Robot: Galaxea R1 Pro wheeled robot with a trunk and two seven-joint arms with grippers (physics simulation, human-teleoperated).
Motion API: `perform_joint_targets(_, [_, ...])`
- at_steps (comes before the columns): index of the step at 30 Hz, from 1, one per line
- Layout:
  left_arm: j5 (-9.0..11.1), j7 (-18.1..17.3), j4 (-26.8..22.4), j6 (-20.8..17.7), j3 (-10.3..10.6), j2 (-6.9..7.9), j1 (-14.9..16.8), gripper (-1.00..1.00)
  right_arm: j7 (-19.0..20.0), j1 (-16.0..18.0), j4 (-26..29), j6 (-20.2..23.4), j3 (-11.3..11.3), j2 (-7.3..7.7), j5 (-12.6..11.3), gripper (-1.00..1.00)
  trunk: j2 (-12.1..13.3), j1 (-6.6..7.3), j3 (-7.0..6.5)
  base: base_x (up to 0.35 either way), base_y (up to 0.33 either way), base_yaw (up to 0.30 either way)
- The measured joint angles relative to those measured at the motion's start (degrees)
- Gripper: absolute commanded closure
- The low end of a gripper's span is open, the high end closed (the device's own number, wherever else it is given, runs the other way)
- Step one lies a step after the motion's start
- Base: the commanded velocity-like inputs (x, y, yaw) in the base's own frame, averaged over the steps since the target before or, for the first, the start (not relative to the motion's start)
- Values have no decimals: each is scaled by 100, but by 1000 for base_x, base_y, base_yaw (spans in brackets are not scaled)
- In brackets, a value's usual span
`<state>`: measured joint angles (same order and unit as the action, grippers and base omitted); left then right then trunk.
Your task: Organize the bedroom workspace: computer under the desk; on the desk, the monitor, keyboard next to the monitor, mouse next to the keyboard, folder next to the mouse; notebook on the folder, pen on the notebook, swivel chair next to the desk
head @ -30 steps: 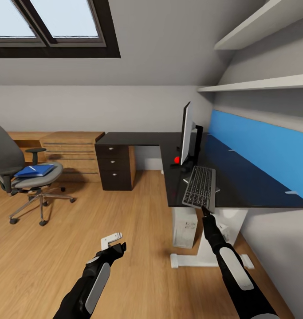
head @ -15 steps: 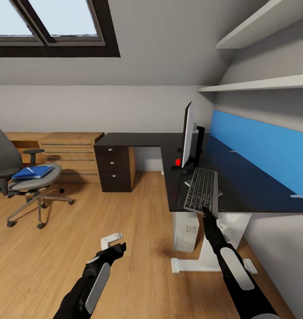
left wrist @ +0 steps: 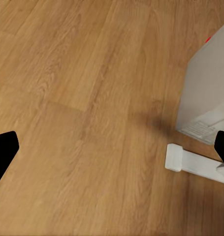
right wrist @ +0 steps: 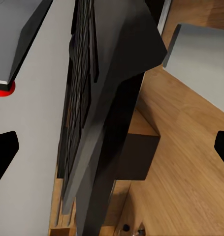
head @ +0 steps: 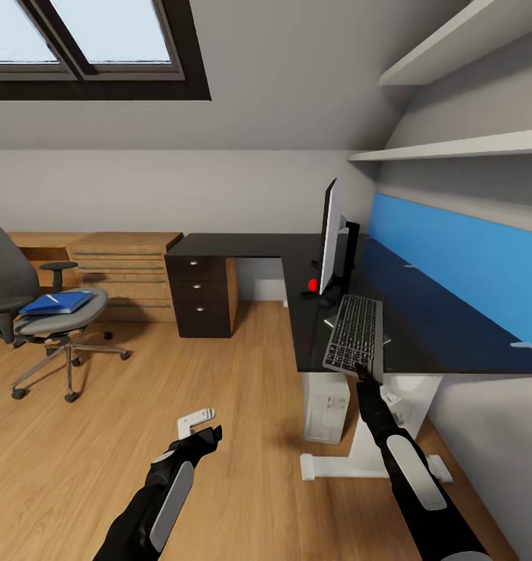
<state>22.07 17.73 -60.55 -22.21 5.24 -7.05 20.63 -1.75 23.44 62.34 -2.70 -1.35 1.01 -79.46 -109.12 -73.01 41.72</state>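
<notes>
Plainly the keyboard point(head: 353, 333) lies straight ahead of the right end effector point(head: 362, 372), long axis running away toward the monitor point(head: 329, 237), that end effector's fingertips spread wide and empty.

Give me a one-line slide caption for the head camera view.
Right gripper at the keyboard beside the monitor on the desk; folder waits on swivel chair.
</notes>
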Motion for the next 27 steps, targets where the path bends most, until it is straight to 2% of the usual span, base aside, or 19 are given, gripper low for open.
perform_joint_targets(27, [-16,-14,23,-4,0,4,0,-100,0,0,6,-8,0,0,8,-100,0,0,0,55,27,0])
